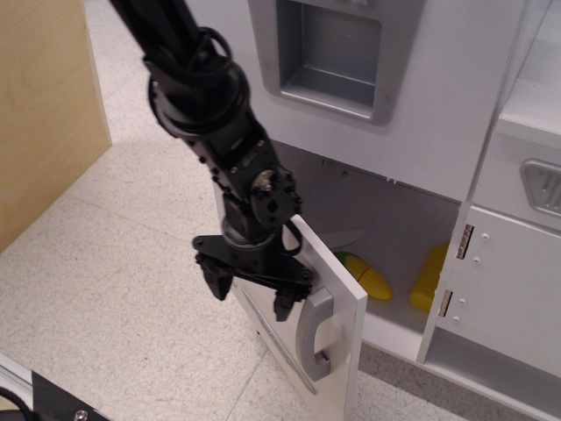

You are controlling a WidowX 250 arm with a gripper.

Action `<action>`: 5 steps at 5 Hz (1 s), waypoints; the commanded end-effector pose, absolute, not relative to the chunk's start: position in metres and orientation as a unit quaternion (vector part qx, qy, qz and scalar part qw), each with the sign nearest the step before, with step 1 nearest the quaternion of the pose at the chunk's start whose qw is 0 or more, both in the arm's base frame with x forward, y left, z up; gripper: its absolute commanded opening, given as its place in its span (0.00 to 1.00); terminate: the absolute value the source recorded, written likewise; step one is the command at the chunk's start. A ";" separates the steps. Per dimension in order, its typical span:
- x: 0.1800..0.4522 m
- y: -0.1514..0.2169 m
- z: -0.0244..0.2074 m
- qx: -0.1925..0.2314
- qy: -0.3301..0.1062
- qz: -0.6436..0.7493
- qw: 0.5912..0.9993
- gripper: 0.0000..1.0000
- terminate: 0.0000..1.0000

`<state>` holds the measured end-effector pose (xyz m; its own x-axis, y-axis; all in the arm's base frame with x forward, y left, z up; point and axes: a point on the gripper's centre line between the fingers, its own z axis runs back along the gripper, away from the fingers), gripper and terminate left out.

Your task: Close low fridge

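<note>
- So, the low fridge [386, 237], a white toy-kitchen compartment with a white inside, stands open just behind and to the right of the black claw [250, 294].
- Its flat white rectangular door [337, 338] swings out toward the camera, and the claw hangs right over the door's outer face.
- The grey vertical bar handle [313, 331] sits just right of the claw's right finger.
- The door looks like a light, stiff painted panel on hinges, so I'd guess it swings easily. No real grip needed; a push on the flat face near the handle edge should do it.
- The claw's fingers are spread fairly wide, holding nothing.
- The black arm [202, 96] comes down from the upper left, wrist bent so the claw points down.
- Yellow toy food [368, 276] sits inside, beyond the claw.
</note>
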<state>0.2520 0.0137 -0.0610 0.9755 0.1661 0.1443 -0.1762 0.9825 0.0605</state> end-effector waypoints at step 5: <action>0.329 -0.003 -0.066 0.004 -0.149 0.191 0.970 1.00 0.00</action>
